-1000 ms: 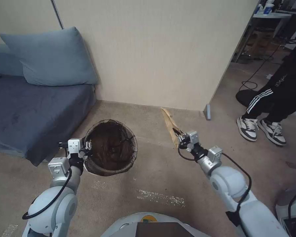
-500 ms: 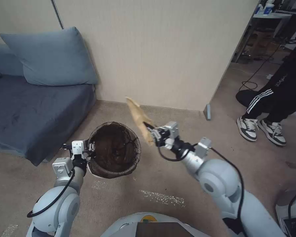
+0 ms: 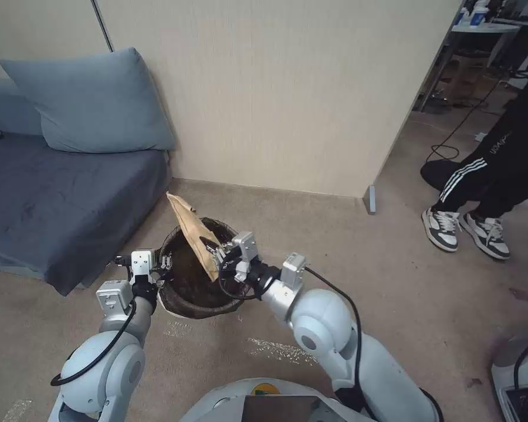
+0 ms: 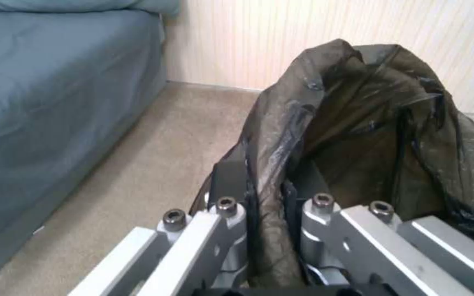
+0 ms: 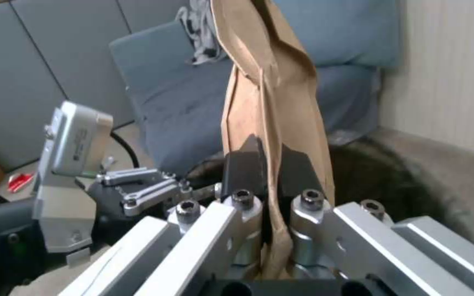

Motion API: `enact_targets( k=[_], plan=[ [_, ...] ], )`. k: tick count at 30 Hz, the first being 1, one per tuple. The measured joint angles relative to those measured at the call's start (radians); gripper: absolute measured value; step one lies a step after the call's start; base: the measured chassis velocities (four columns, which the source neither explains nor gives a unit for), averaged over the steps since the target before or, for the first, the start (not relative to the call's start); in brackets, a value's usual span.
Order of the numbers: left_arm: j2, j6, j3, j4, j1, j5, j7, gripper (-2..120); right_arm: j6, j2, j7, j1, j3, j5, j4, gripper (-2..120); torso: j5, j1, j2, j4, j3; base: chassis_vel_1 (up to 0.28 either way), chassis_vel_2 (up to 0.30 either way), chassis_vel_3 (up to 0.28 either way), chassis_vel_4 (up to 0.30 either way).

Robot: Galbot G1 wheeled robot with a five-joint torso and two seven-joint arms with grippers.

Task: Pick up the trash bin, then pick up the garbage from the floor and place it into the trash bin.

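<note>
Over the mouth of the trash bin (image 3: 196, 275), lower centre of the head view, a brown paper wrapper (image 3: 192, 231) is held by the right pincer (image 3: 217, 255). The pincer is closed flat on the wrapper's lower end; in the right wrist view the two dark pads (image 5: 242, 166) are seen pressed against either face of the paper (image 5: 270, 107), with no gap left. The wrapper's long axis runs up and toward the upper left of the head view, away from the pincer, so most of its length stands above the bin's rim and leans toward the sofa (image 3: 53, 193) side. The held end sits just above the dark bag lining, inside the rim outline as judged from the head view.

The bin is gripped by the left pincer (image 3: 161, 264) at its near-left rim. In the left wrist view that pincer (image 4: 267, 213) is closed on the folded-over bag (image 4: 368, 135) and rim wall, one finger inside and one outside. The bin appears lifted slightly off the carpet, though this cannot be told for certain.

The right pincer is the nearer one to the opening. The wrapper is judged likely to drop in only if its tall upper end clears the far-left rim.
</note>
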Motion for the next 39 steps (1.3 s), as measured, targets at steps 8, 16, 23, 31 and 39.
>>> enact_targets(
  k=[8,16,23,31,39],
  plan=[
    [0.006,0.001,-0.006,-0.001,-0.006,-0.012,0.002,7,0.002,0.026,0.031,0.019,-0.039,-0.047,-0.063,13,0.0000,0.000,0.000,0.0000,0.000,0.000,0.000,0.000,0.000],
    [0.008,0.002,-0.006,-0.001,-0.012,-0.019,0.004,7,0.003,0.034,0.047,0.023,-0.046,-0.052,-0.076,41,0.0002,0.000,0.000,0.0000,0.000,0.000,0.000,0.000,0.000],
    [0.019,0.004,-0.008,0.001,-0.015,-0.027,0.005,7,0.005,0.034,0.052,0.027,-0.037,-0.051,-0.069,68,0.0003,0.000,0.000,0.0000,0.000,0.000,0.000,0.000,0.000],
    [0.019,0.006,-0.006,0.006,-0.021,-0.028,0.005,7,0.005,0.033,0.058,0.032,0.000,-0.037,-0.045,90,0.0003,0.000,0.000,0.0000,0.000,0.000,0.000,0.000,0.000],
    [0.015,0.006,-0.014,0.016,-0.026,-0.031,0.005,7,0.020,-0.004,0.044,-0.033,0.244,-0.009,0.073,100,0.0005,0.000,0.000,-0.0001,0.000,0.000,0.000,0.000,0.000]
  ],
)
